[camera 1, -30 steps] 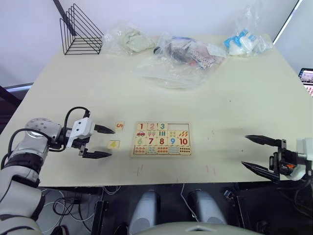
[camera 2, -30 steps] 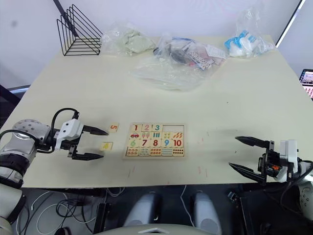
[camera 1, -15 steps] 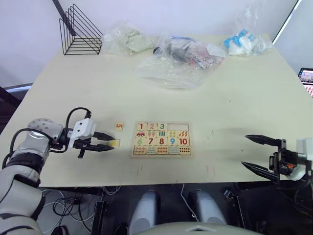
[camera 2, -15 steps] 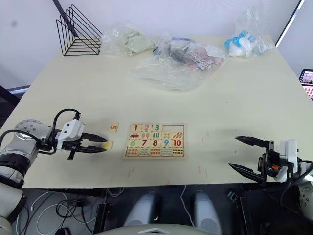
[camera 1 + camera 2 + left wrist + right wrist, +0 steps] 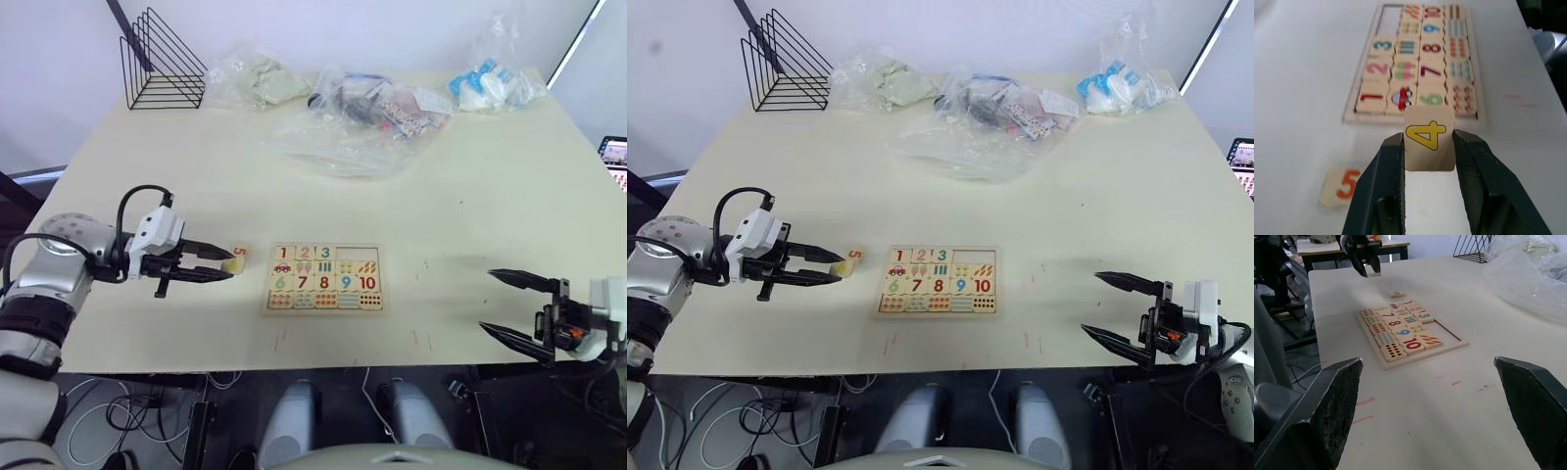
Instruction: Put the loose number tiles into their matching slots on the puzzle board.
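From the head views, the pale matte desk point(image 5: 470, 196) carries the flat wooden puzzle board point(image 5: 323, 278) with its thin raised rim; tiles 1, 2 and 3 sit in the top strip, the bare slots point(image 5: 357, 254) beside them are unfilled; the left gripper point(image 5: 228, 272) pinches the 4 tile point(image 5: 228, 265) just above the desk, near the 5 tile point(image 5: 239, 253); a black wire rack point(image 5: 162, 61) and crinkled clear plastic bags point(image 5: 358, 117) lie at the far side; the right gripper point(image 5: 488, 303) hovers with fingers spread wide.

From the left wrist view, black fingers point(image 5: 1386, 171) clamp the square tile, its yellow 4 facing out.

From the right wrist view, the board lies well ahead between the spread fingers point(image 5: 1337, 396).
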